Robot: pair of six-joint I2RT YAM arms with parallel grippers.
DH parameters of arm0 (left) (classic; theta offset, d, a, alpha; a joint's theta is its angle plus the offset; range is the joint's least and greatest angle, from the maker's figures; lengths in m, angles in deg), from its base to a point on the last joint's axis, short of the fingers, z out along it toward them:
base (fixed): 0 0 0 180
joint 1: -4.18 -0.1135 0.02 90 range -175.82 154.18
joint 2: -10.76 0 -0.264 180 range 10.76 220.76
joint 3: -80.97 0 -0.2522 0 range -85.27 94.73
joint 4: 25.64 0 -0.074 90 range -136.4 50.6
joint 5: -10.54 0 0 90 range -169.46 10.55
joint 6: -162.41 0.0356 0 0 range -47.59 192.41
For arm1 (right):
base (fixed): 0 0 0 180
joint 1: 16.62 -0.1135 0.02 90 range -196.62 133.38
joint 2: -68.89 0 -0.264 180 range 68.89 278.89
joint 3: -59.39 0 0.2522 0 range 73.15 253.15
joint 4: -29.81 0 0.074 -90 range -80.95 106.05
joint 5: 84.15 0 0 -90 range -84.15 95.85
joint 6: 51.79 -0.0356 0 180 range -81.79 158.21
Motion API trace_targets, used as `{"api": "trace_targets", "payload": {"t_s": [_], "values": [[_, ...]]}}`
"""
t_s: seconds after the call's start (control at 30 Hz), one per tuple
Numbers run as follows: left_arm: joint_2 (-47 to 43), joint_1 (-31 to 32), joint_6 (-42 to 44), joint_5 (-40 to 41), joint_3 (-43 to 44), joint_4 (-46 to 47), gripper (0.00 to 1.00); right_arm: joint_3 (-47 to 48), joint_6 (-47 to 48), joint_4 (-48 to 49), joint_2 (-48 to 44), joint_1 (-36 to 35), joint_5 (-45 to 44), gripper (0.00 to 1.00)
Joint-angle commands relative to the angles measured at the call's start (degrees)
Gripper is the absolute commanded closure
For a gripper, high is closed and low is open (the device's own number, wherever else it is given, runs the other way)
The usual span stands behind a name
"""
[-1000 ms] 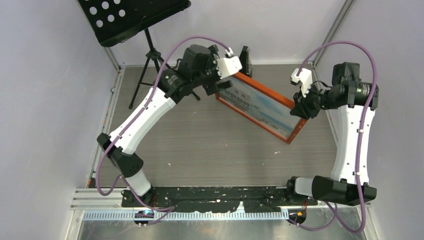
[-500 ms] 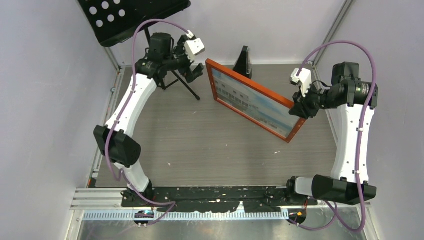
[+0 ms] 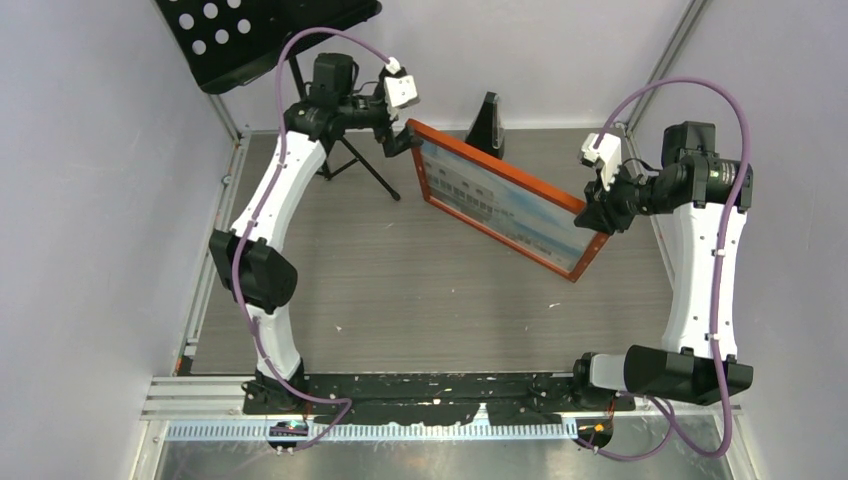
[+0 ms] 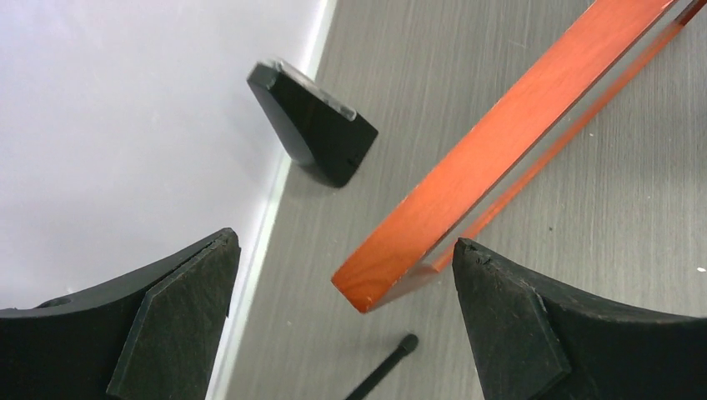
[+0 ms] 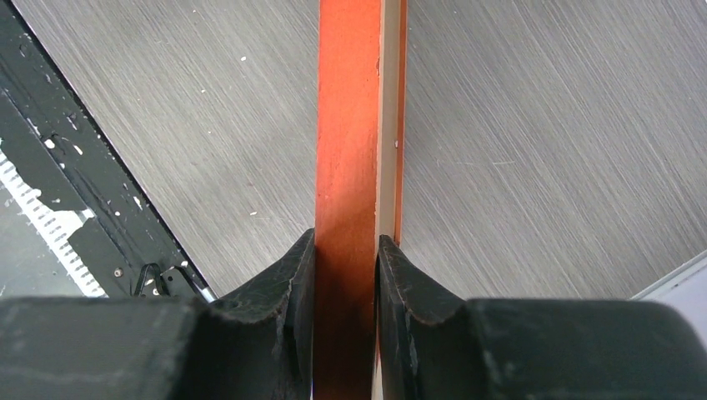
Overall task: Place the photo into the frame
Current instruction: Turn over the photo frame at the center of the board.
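The frame [image 3: 500, 166] is standing up on one long edge on the table [image 3: 400, 290], leaning back slightly, its face turning toward the near side. The photo [image 3: 505, 205] is showing inside it, with the pale building toward the left end and blue toward the right.

The right hand [image 3: 598, 224] is gripping the frame at its right end. In the right wrist view its two fingers [image 5: 293, 275] are pressing closed on the orange edge [image 5: 346, 125] from both sides, with no gap showing. A thin pale strip is running alongside that edge; what it belongs to cannot be told.

The left hand [image 3: 398, 140] is sitting at the frame's far-left top corner. In the left wrist view the hand [image 4: 342, 242] is spread wide – both pads are standing well apart, and the frame's corner [image 4: 500, 142] is lying in the space between them, nearer the right-hand pad [image 4: 508, 325]. No contact is showing, and the hand is carrying nothing.

Beyond the frame, just behind its top edge and against the back wall, a black wedge-shaped block [image 3: 488, 125] is resting on the table; the left wrist view is showing it [image 4: 313, 125] just past the frame's corner.

To the left of the frame, a black music stand [image 3: 265, 35] is standing at the table's far-left corner, and one of its tripod legs [image 3: 372, 178] is reaching toward the frame's left end – the leg's tip [image 4: 406, 342] is lying just below the frame's corner in the left wrist view.
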Motion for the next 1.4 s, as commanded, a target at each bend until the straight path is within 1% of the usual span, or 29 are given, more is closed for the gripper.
{"api": "trace_targets", "payload": {"t_s": [0.0, 0.07, 0.17, 0.37, 0.5, 0.87, 0.93, 1.13, 1.2, 1.37], "values": [[-1.4, 0.7, 8.0, -4.7, 3.5, -5.0, 0.00, -0.2, -0.7, -2.3, 1.5, -0.1, 2.4, 0.95], [-1.2, 1.0, 11.2, -4.5, 3.5, -7.2, 0.00, 0.2, -0.7, -2.3, 1.8, -0.1, 2.4, 0.94], [-1.0, 1.1, 13.7, -4.3, 3.5, -8.7, 0.00, 0.7, -0.9, -2.3, 2.2, 0.0, 2.4, 0.95], [-0.3, 0.2, 14.6, -5.5, 2.6, -7.5, 0.00, 0.2, -0.5, -2.2, 2.3, 0.0, 2.2, 0.95], [0.9, -1.3, 14.8, -7.9, 2.4, -6.4, 0.00, -0.7, -0.1, -2.2, 2.3, 0.0, 2.0, 0.94], [6.9, -5.6, 13.2, -17.7, 2.7, -3.9, 0.01, -1.9, 0.1, -1.2, 3.1, 0.0, 2.4, 0.95], [8.2, -6.1, 11.1, -19.4, 2.8, -2.3, 0.02, -2.3, 0.1, -1.2, 3.3, -0.1, 2.3, 0.95], [13.0, -7.1, 8.7, -24.1, 5.6, -0.6, 0.03, -2.6, -0.3, -0.6, 3.7, -0.1, 2.1, 0.94], [14.3, -7.1, 7.3, -25.4, 6.4, 0.1, 0.04, -2.3, -0.7, -0.3, 3.9, -0.1, 2.0, 0.95], [15.8, -7.1, 8.2, -28.2, 6.7, -1.0, 0.12, -1.4, -1.2, -0.1, 5.0, -0.1, 1.9, 0.95]]}}
